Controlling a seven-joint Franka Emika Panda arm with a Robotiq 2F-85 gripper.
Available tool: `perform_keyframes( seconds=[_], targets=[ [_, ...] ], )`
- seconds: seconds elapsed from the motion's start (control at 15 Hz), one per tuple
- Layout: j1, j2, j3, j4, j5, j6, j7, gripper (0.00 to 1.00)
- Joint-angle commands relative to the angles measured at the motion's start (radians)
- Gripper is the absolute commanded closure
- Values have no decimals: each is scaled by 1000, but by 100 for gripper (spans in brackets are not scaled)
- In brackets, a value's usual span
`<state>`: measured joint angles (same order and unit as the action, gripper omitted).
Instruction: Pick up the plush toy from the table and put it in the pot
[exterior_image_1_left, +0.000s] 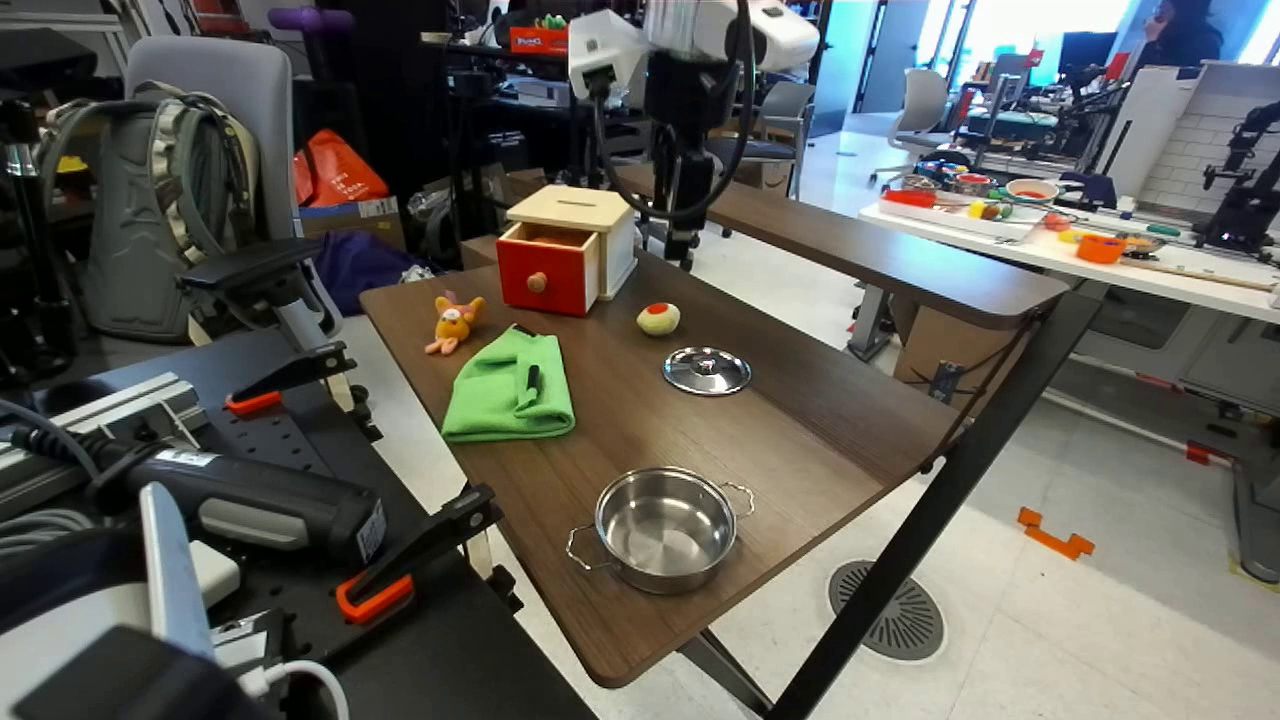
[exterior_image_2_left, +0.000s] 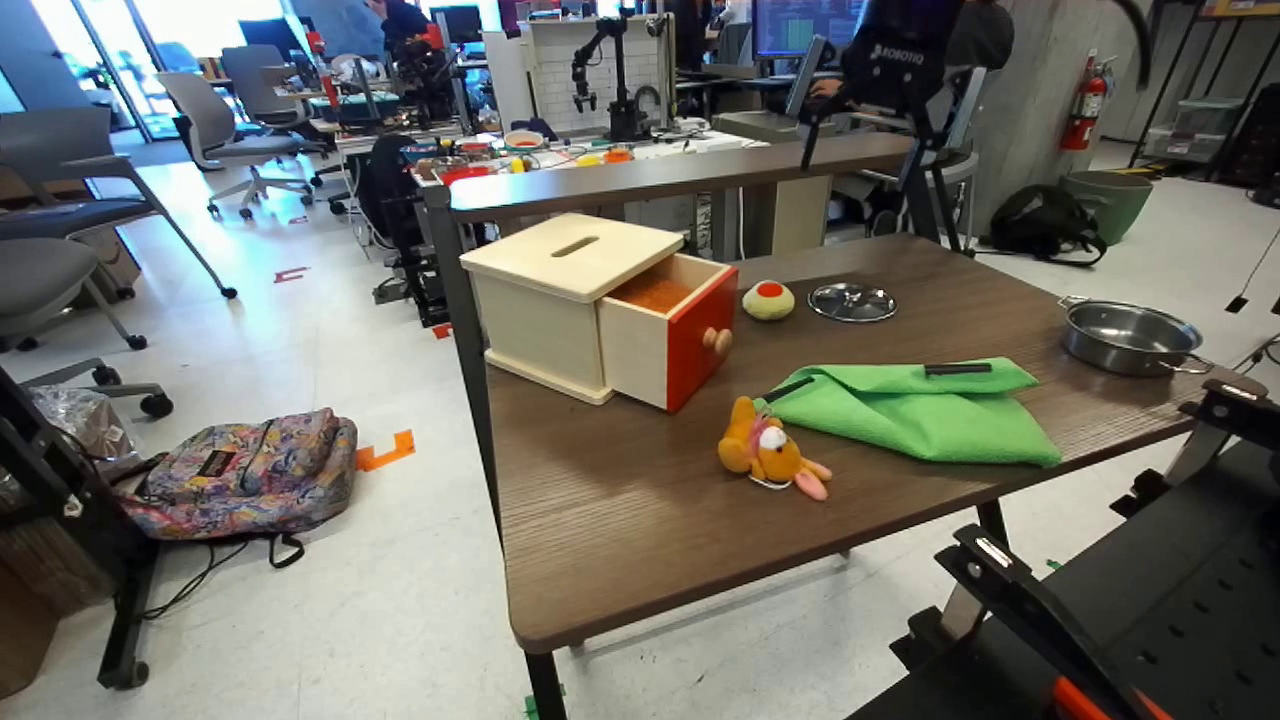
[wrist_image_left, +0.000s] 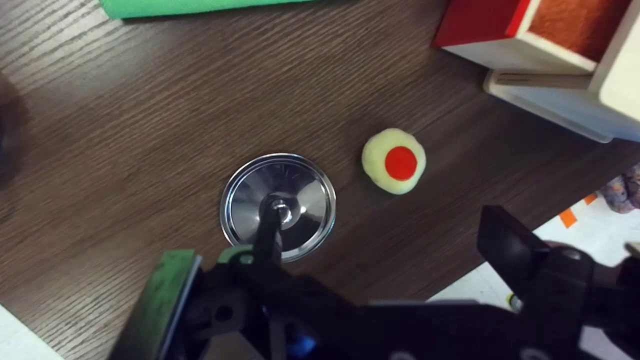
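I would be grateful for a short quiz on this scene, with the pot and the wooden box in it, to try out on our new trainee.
1. True or false: in both exterior views, the metal lid lies apart from the pot.

2. Multiple choice: how does the red-fronted drawer of the wooden box stand?
a) fully shut
b) partly pulled out
c) taken right out of the box

3. Fill in one word: in the wrist view, the end effector stands ____, with nothing gripped.

Key: 1. True. 2. b. 3. open.
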<state>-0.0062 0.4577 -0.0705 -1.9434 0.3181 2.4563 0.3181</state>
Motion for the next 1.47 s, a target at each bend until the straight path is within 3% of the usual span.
perform_keyframes(
  seconds=[0.0, 0.53, 1.4],
  targets=[
    [28, 113, -10, 81, -61, 35, 79, 0],
    [84, 240, -11, 180, -113, 58, 130, 0],
    [107, 388, -28, 350, -120, 42, 186, 0]
  ],
)
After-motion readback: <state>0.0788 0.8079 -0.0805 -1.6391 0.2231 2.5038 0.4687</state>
